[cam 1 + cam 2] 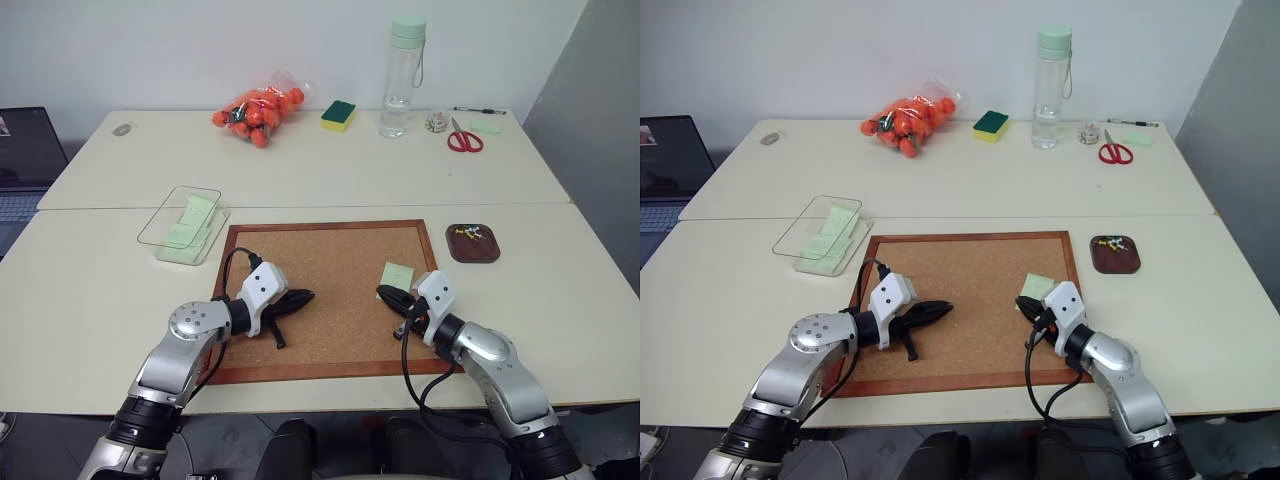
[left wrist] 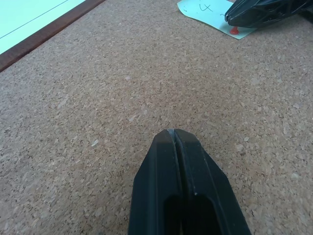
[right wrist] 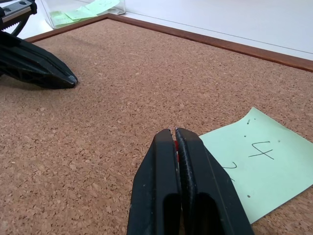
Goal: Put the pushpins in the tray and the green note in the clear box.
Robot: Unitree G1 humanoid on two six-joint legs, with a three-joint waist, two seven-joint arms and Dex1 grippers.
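Observation:
A pale green note (image 1: 397,273) lies on the cork board (image 1: 330,330), near its right side. My right gripper (image 1: 382,292) rests at the note's near corner, shut on a red pushpin (image 2: 235,31); a sliver of red shows between its fingers (image 3: 166,161). My left gripper (image 1: 308,296) is shut and empty, low over the board's left half and pointing toward the right one. The dark brown tray (image 1: 488,255), right of the board, holds several coloured pushpins (image 1: 470,234). The clear box (image 1: 160,225), left of the board, holds green notes.
At the back of the table are a bag of orange fruit (image 1: 258,112), a green-and-yellow sponge (image 1: 338,115), a clear bottle (image 1: 404,75), red scissors (image 1: 464,138) and a tape roll (image 1: 436,122). A laptop (image 1: 25,160) stands off the table's left edge.

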